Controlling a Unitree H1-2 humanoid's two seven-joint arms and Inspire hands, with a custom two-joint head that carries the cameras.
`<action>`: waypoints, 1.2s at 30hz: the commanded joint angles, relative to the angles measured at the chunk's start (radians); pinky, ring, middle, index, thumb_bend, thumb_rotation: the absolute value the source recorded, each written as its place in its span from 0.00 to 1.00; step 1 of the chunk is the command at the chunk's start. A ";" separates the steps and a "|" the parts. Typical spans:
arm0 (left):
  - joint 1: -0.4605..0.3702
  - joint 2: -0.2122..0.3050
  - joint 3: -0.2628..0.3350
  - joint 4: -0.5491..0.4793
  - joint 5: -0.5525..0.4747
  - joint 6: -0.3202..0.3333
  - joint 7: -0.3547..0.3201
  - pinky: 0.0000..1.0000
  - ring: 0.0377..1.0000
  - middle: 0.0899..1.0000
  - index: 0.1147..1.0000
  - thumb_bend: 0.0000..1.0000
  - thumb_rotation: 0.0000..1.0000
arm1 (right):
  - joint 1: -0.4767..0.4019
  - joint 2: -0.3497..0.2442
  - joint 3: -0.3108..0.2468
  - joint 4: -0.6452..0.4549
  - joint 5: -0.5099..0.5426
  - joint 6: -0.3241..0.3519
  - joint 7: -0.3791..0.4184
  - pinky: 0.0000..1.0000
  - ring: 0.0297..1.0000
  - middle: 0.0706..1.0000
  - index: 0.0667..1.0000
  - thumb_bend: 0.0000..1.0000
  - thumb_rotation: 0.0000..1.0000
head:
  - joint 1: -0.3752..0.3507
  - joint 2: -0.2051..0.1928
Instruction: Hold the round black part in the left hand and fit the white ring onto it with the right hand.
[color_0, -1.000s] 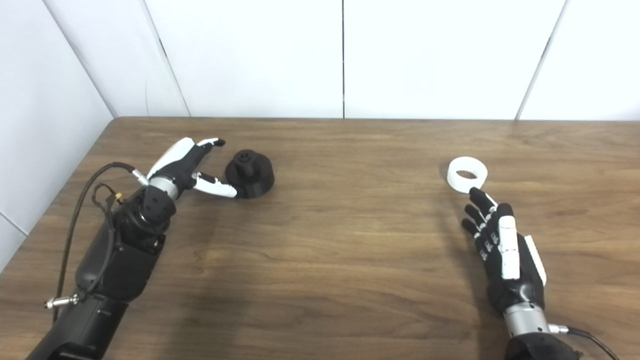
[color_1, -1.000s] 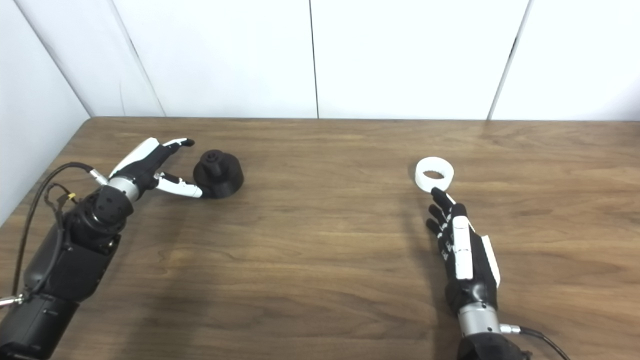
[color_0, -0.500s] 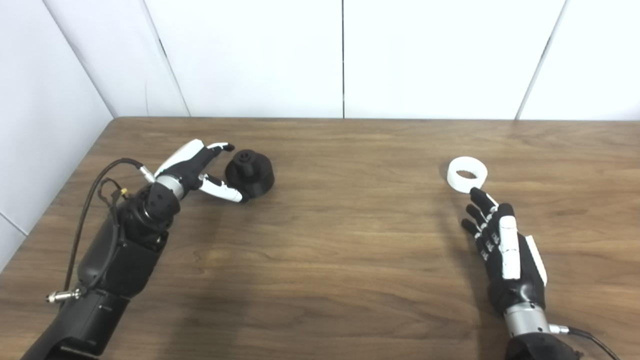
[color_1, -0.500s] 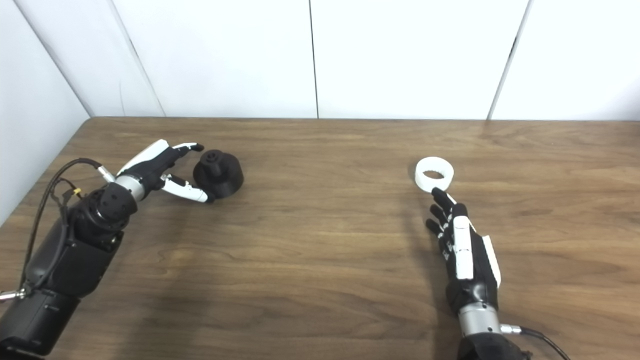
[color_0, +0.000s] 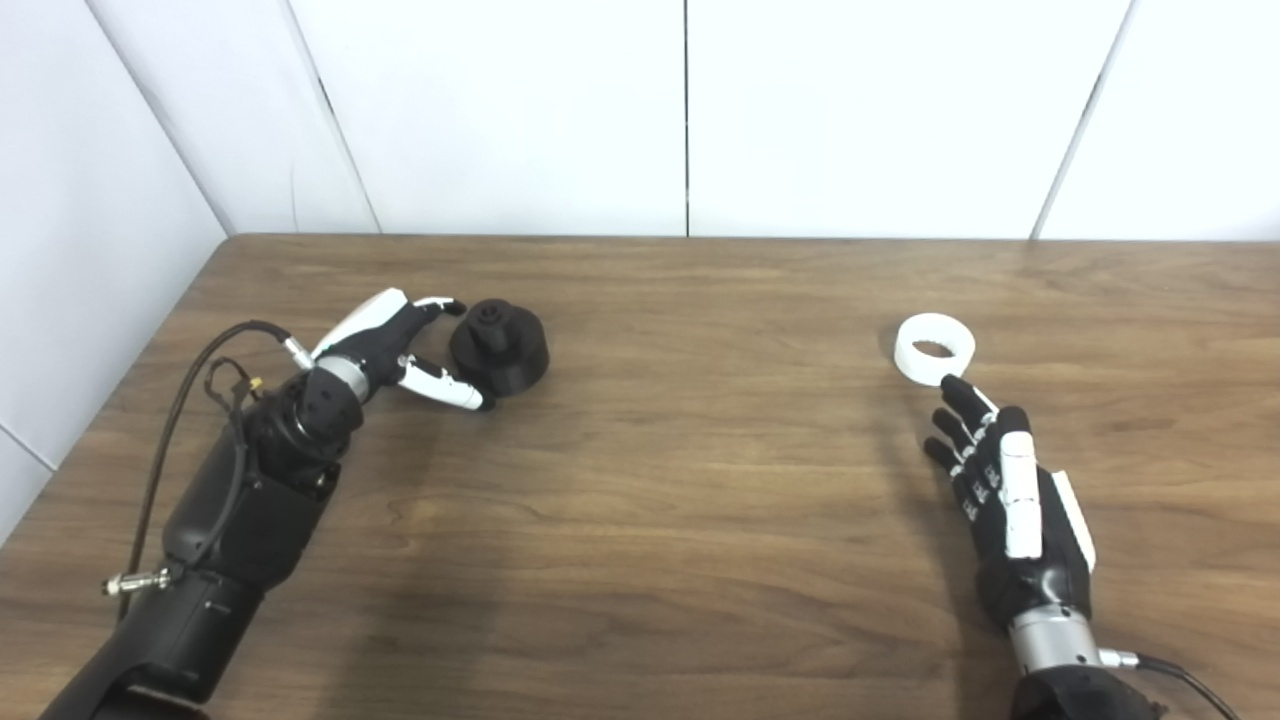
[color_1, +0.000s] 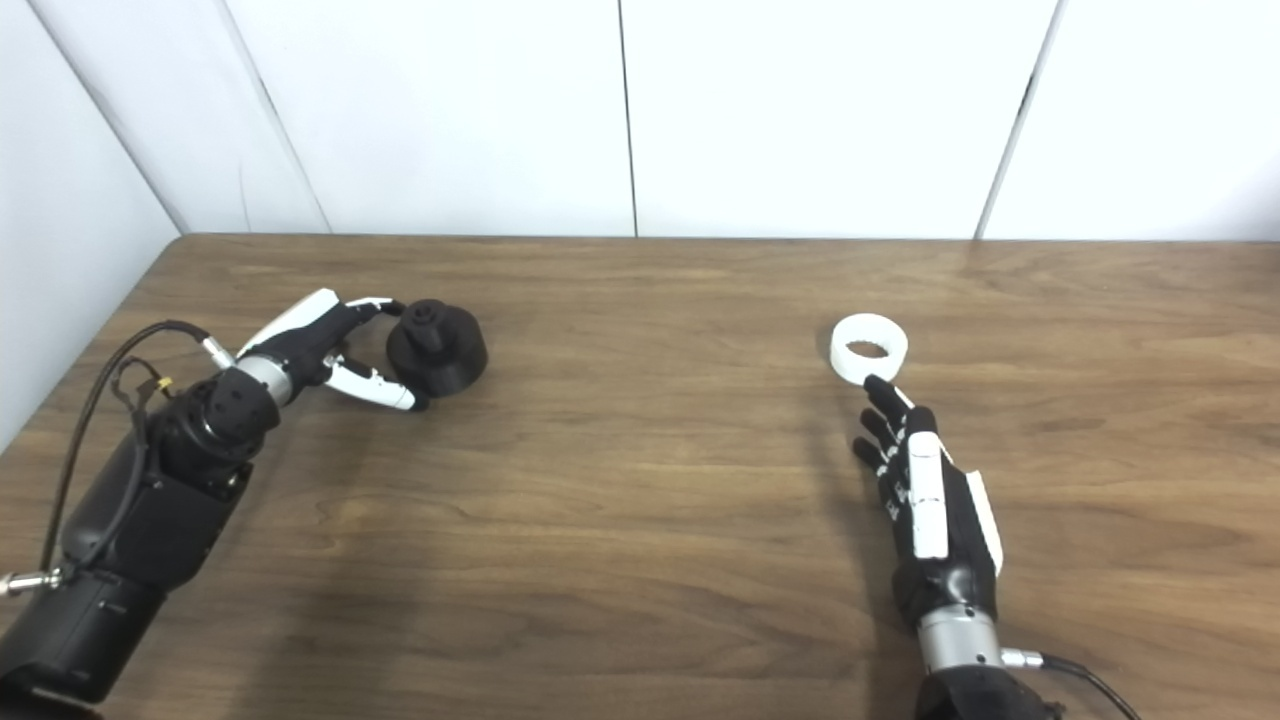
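The round black part (color_0: 499, 347) with a small hub on top stands on the wooden table (color_0: 680, 480) at the left. My left hand (color_0: 400, 345) is open just left of it, fingers reaching to its far-left side and thumb near its front-left edge. I cannot tell whether they touch it. The white ring (color_0: 934, 348) lies flat on the table at the right. My right hand (color_0: 1005, 490) is open and flat, fingers spread, its fingertips just short of the ring's near edge. Both also show in the right eye view: the part (color_1: 437, 345) and the ring (color_1: 868, 347).
White wall panels (color_0: 686, 110) stand along the table's back edge and a slanted panel along its left side. Cables (color_0: 190, 370) loop off my left forearm.
My left hand has moved right and slightly down toward the black part, its fingers curling closer around it. The right hand and the ring have not moved.
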 joint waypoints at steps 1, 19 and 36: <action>-0.063 0.021 0.002 0.007 0.020 -0.035 0.032 0.93 1.00 1.00 0.89 1.00 0.24 | 0.066 0.036 0.001 -0.030 0.004 -0.037 -0.002 0.88 0.92 0.92 0.84 0.52 1.00 | -0.001 0.000; -0.100 0.007 -0.037 0.048 0.042 -0.066 0.052 0.97 1.00 0.98 0.88 1.00 0.25 | 0.067 0.038 0.001 -0.016 0.002 -0.057 -0.004 0.89 0.92 0.92 0.84 0.52 1.00 | -0.005 -0.009; -0.119 -0.003 -0.052 0.060 0.053 -0.089 0.054 0.98 1.00 0.97 0.87 1.00 0.27 | 0.075 0.051 0.007 -0.012 0.000 -0.061 -0.015 0.89 0.92 0.91 0.84 0.52 1.00 | -0.006 -0.015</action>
